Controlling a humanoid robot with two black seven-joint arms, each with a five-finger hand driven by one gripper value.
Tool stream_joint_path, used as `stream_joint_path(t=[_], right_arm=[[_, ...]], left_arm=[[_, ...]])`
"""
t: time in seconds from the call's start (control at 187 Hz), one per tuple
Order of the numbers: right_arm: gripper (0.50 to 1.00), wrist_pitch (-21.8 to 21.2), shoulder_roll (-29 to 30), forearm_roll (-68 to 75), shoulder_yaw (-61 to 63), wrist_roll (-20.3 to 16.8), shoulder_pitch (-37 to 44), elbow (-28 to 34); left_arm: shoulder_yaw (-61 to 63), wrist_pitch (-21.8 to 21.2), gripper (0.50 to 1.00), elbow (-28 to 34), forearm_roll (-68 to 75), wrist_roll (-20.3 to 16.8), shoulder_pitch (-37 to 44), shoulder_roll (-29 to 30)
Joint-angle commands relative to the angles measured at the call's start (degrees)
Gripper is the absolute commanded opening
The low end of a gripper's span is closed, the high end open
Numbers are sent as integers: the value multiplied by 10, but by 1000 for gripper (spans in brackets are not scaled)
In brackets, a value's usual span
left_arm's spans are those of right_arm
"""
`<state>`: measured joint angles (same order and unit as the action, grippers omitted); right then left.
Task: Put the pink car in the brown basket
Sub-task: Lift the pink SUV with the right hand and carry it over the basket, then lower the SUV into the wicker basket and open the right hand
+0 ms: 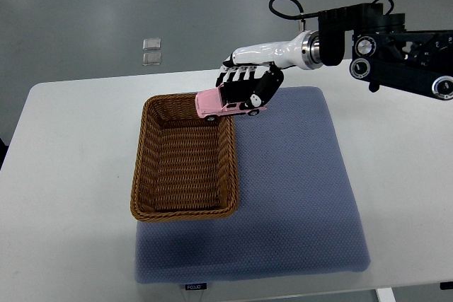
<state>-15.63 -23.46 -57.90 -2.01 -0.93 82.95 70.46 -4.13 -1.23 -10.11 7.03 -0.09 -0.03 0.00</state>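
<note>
While gripping the car [221,103] in the right hand [249,88], hovered over the basket's [146,175] far rim. Probably best nudged further inward, lowered, then let go gently.

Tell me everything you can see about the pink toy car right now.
The pink car is a small toy, plastic by its look, with dark windows and a pale underside. The right hand grips its rear end from above, holding it tilted over the far right corner of the brown basket. Its front pokes past the rim; whether it touches the wicker is unclear.
</note>
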Motion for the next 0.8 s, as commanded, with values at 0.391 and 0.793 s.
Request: stream_joint_path(t=[0.391, 0.793], right_arm=[[500, 0, 166, -9, -7, -1, -42, -108], [500, 9, 198, -37, -7, -4, -83, -145]], left_arm=[[0, 0, 1000, 0, 0, 0, -1, 0], [0, 0, 1000, 0, 0, 0, -1, 0]])
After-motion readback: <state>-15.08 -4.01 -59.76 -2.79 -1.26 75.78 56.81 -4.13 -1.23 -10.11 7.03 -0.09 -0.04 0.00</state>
